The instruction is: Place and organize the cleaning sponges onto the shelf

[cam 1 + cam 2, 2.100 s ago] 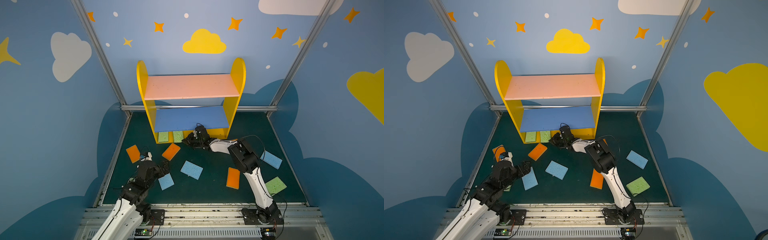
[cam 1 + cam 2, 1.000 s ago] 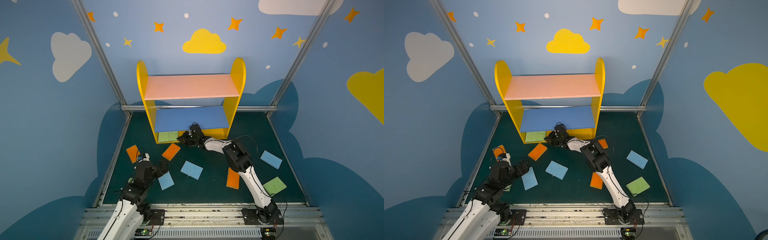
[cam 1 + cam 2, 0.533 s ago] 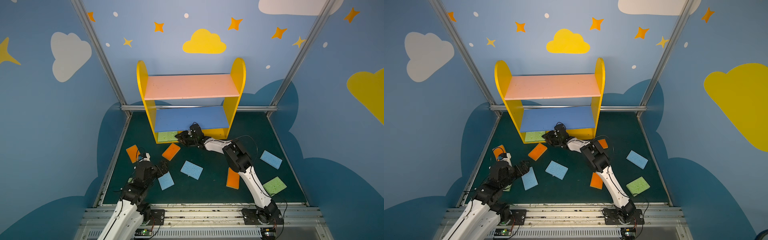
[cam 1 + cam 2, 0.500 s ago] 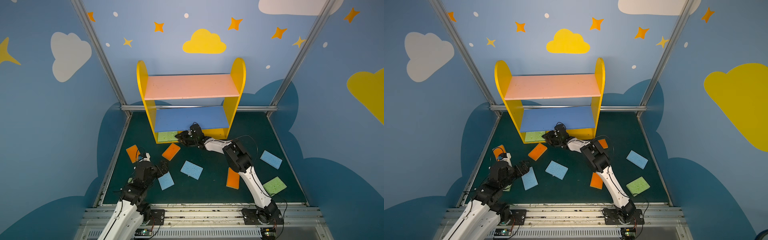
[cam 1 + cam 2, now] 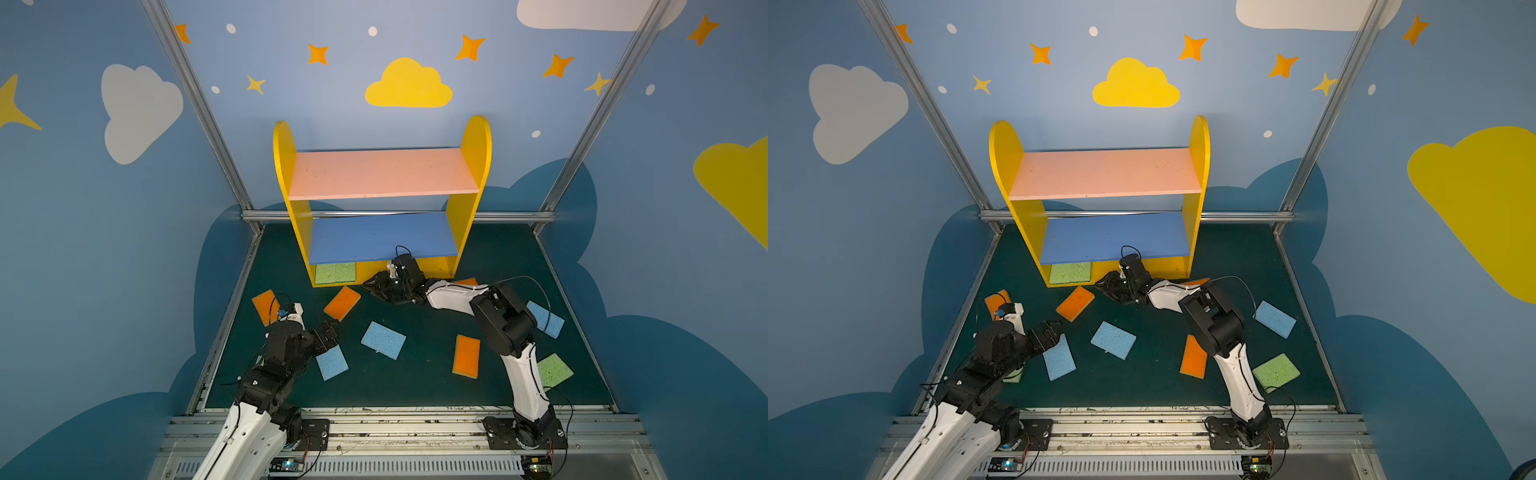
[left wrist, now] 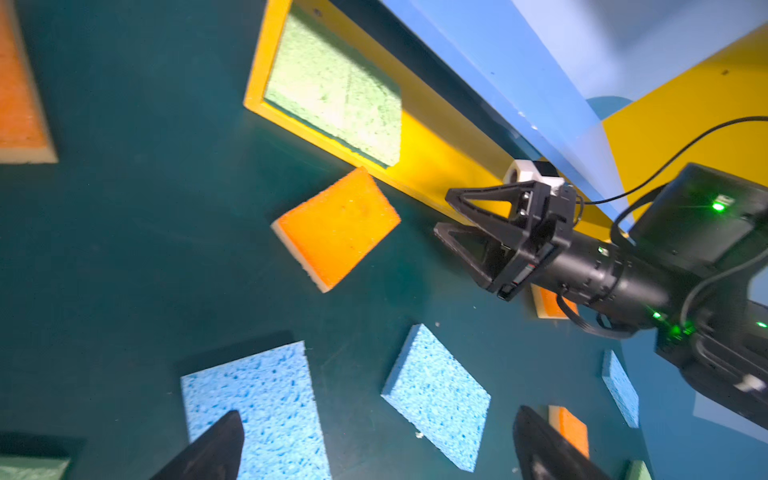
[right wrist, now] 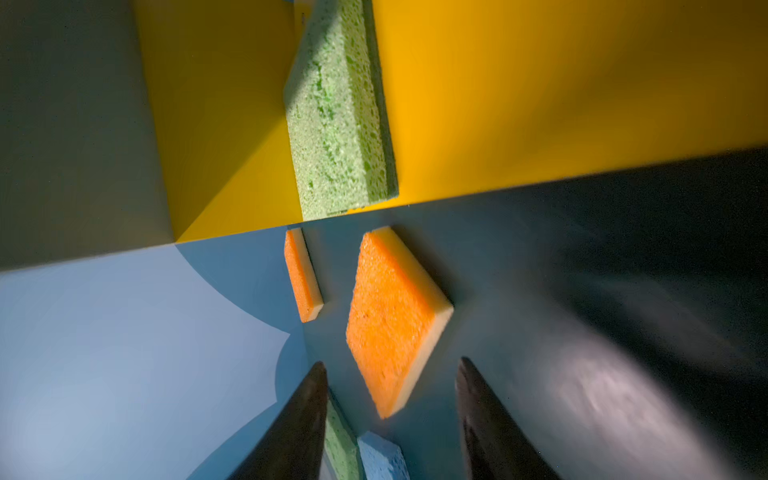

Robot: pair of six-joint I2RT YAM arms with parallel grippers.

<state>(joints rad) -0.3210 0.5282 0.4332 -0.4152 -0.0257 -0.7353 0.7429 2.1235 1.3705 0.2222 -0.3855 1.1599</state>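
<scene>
On the dark-green, fine-grained surface (image 5: 415,386), far left: an orange sponge (image 5: 264,306), flat rect. w/ a pale yellow layer beneath. A green sponge (image 5: 1014,376) peeks out from under the left arm. The left jaws are spread as wide as they go and empty, over a corner of a blue sponge (image 5: 331,362) that is coarse and open-pored; can't tell if they touch it. A 2nd orange sponge (image 5: 342,302) lies askew just in front of the shelf (image 5: 476,141), near it but apart. The shelf is smooth painted boards: two round-topped yellow sides, pink top, blue mid, yellow bottom. At the left end of the bottom board sits a green pair (image 5: 335,273), flat, side by side, edges touching. The right jaws are low by that board's front edge near ctr, approx half parted, w/ nothing btwn them. A 2nd blue sponge (image 5: 383,339) lies mid-surface, turned diagonal. A 3rd orange sponge (image 5: 466,356) lies lengthwise, showing a yellow edge. A 4th orange sponge (image 5: 465,281) is mostly hidden under the right arm. A 3rd blue sponge (image 5: 544,319) and a last green sponge (image 5: 555,371) lie far right, well apart from the shelf.
</scene>
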